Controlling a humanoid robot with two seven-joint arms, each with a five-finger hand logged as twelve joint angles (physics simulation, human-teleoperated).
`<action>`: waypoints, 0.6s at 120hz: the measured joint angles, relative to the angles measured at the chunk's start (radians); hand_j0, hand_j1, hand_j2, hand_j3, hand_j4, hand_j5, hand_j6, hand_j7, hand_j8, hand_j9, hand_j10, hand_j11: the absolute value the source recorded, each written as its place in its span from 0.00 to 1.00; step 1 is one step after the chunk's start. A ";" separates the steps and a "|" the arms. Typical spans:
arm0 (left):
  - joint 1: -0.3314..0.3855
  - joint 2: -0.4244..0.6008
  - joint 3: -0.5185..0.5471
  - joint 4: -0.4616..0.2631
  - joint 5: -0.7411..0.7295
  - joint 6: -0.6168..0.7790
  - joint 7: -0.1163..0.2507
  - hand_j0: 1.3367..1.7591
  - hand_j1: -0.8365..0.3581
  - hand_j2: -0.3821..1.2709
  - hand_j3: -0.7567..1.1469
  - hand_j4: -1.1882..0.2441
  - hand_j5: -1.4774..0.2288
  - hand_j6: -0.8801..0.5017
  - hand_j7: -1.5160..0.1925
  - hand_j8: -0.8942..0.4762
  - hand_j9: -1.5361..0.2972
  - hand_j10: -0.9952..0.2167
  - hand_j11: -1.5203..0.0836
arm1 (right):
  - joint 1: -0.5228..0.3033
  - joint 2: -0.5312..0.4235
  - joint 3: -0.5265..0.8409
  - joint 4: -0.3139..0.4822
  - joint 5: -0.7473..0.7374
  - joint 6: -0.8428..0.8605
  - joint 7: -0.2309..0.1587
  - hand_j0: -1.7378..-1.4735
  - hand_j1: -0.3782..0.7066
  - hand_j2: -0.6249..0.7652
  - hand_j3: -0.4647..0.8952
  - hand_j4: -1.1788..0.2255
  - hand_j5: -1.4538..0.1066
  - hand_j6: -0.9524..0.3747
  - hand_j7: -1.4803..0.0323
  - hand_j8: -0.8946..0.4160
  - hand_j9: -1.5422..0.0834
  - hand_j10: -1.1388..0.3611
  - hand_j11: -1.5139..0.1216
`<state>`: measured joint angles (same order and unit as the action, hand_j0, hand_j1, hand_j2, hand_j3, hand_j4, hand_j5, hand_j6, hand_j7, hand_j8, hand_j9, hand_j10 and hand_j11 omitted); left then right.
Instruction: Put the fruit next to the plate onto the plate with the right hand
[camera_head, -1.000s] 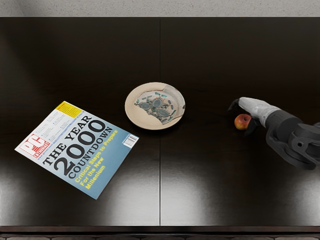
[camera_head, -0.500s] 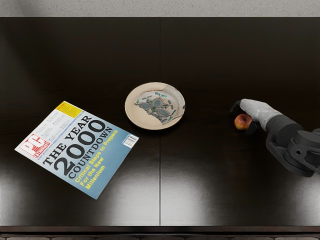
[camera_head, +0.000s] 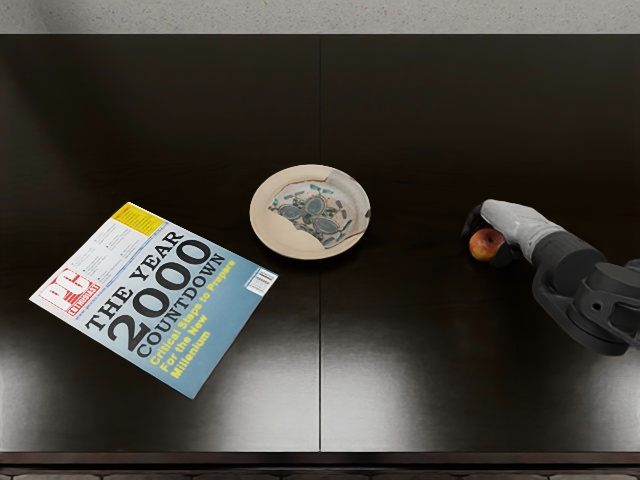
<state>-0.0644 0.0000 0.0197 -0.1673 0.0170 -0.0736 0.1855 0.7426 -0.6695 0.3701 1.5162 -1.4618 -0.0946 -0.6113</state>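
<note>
A small red and yellow fruit (camera_head: 486, 243) lies on the dark table to the right of the plate. My right hand (camera_head: 492, 235) comes in from the right edge and is wrapped around the fruit, with dark fingers curled over its top and far side. The fruit rests on the table surface. The beige plate (camera_head: 266, 225) with a blue-green pattern sits near the table's middle, about a hand's length left of the fruit. The left arm does not show.
A magazine (camera_head: 155, 293) with "THE YEAR 2000 COUNTDOWN" on its cover lies at the left front. A seam (camera_head: 320, 340) runs down the table's middle. The table's back edge meets a grey wall.
The right hand's fingers have closed in around the fruit; a second ago they were spread beside it. The fruit has stayed in the same spot.
</note>
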 joint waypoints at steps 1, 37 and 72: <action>0.000 0.000 0.000 0.000 0.000 0.000 0.000 0.76 0.98 0.23 0.40 0.82 0.86 0.63 0.88 0.65 0.83 0.81 0.94 | 0.000 0.000 0.000 0.000 0.000 0.000 0.000 0.32 0.60 0.42 0.34 0.44 0.47 0.39 0.50 0.35 0.50 0.39 0.48; 0.000 0.000 0.000 0.000 0.000 0.000 0.000 0.76 0.98 0.23 0.40 0.82 0.86 0.63 0.88 0.65 0.83 0.81 0.94 | -0.001 0.000 0.001 -0.003 0.001 0.000 0.000 0.34 0.62 0.57 0.34 0.33 0.34 0.38 0.37 0.36 0.38 0.31 0.36; 0.000 0.000 0.000 0.000 0.000 0.000 0.000 0.76 0.98 0.23 0.40 0.82 0.86 0.63 0.88 0.65 0.83 0.81 0.94 | 0.009 0.007 0.013 -0.003 0.013 -0.007 0.002 0.33 0.60 0.58 0.34 0.31 0.27 0.40 0.32 0.39 0.31 0.31 0.28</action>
<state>-0.0644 0.0000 0.0197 -0.1674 0.0170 -0.0736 0.1855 0.7518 -0.6626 0.3834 1.5128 -1.4490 -0.1018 -0.6091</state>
